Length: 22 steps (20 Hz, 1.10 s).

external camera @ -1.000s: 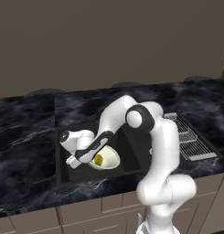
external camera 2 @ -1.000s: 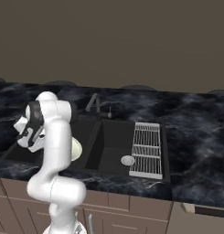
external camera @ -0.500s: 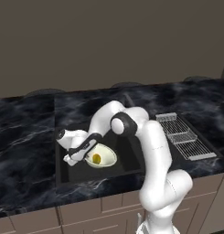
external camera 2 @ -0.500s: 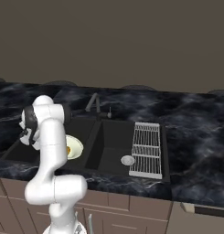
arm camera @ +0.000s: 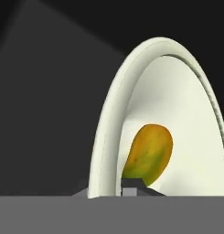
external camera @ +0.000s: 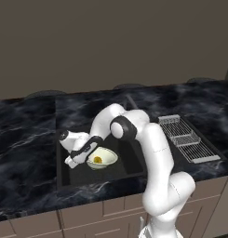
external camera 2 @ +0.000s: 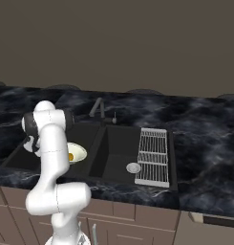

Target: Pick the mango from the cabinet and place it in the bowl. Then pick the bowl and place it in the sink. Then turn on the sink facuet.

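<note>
The cream-white bowl [external camera: 109, 154] sits low in the left half of the black sink [external camera: 127, 163], with the yellow-orange mango [external camera: 97, 160] lying inside it. My gripper [external camera: 86, 157] reaches down into the basin at the bowl's left rim. In the hand view the two fingertips stand either side of the bowl [arm camera: 186, 114] rim, so the gripper [arm camera: 108, 189] is shut on it, with the mango [arm camera: 149, 153] just beyond. From the right, the bowl [external camera 2: 80, 152] and mango [external camera 2: 70, 156] show past my arm. The dark faucet [external camera 2: 97, 108] rises behind the sink [external camera 2: 116, 143]. The cabinet is below the counter.
A ribbed metal drain rack [external camera: 186, 137] covers the sink's right side, also seen from the right base as the rack [external camera 2: 152, 156]. A round drain strainer [external camera 2: 133, 167] lies on the basin floor. Black marble counter [external camera: 22, 125] surrounds the sink.
The arm has folded further left and down into the basin, carrying the bowl with the mango lower toward the sink floor. The base camera views have not shifted.
</note>
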Available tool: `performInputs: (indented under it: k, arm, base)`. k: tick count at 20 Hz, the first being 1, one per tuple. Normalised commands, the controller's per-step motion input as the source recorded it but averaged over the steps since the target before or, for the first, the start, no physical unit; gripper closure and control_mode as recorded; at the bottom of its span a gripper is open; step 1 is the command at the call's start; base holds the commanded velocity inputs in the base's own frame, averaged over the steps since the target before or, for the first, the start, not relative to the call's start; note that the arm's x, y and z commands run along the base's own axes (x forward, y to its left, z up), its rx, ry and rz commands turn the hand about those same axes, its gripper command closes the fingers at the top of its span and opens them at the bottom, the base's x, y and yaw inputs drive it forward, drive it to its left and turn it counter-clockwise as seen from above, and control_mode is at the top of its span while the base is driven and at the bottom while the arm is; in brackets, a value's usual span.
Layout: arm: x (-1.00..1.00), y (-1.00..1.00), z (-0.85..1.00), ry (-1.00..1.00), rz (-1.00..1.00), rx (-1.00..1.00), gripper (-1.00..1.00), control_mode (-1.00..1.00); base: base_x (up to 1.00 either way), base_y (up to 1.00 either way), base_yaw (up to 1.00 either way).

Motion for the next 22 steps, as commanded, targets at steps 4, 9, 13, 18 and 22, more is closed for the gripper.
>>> performInputs:
  k: [4,9,13,18,22]
  arm:
    - [0.0,0.23,-0.17,0.0,-0.03,0.0,-1.0,-1.0]
    - [-0.02,0.17,0.32,0.0,-0.06,0.05,-1.0,-1.0]
    - [0.0,0.24,0.56,0.0,-0.08,0.02,-1.0,-1.0]
    - [-0.05,0.22,0.96,0.0,-0.08,0.01,-1.0,-1.0]
    - [-0.47,0.14,0.98,0.0,-0.07,0.04,-1.0,-1.0]
  base:
    - [0.0,0.0,0.0]
    - [0.0,0.0,0.0]
    - [0.0,0.0,0.0]
    - [0.0,0.0,0.0]
    - [0.0,0.0,0.0]
